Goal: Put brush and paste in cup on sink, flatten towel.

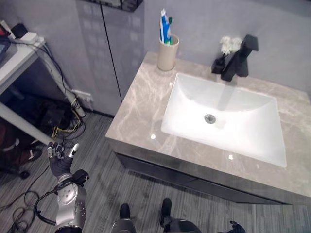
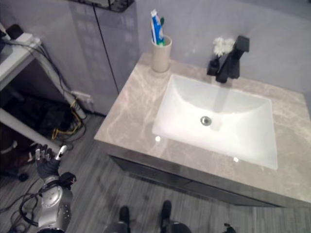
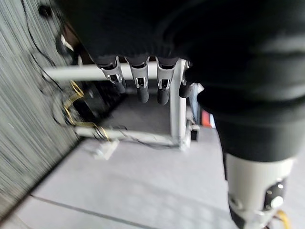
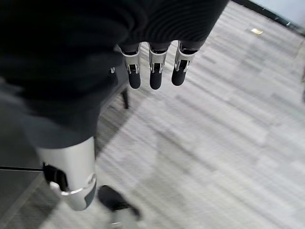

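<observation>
Both hands, left hand (image 1: 59,156) and right hand (image 4: 155,71), hang with fingers apart, clear of the counter (image 1: 141,104) edge; cup (image 1: 167,53) holds brush (image 1: 169,24) and paste (image 1: 164,25).

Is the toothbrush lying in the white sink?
No, the toothbrush stands upright in the beige cup on the counter, beside the white sink.

Brush (image 1: 169,24) mostly hidden in cup (image 1: 167,53)

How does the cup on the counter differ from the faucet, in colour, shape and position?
The cup is beige and round, standing upright near the counter's back left corner; the faucet is black and angular, behind the sink basin. The cup holds a blue-and-white toothpaste tube and a green toothbrush; the faucet holds nothing. Both stand on the marble counter by the wall.
</observation>
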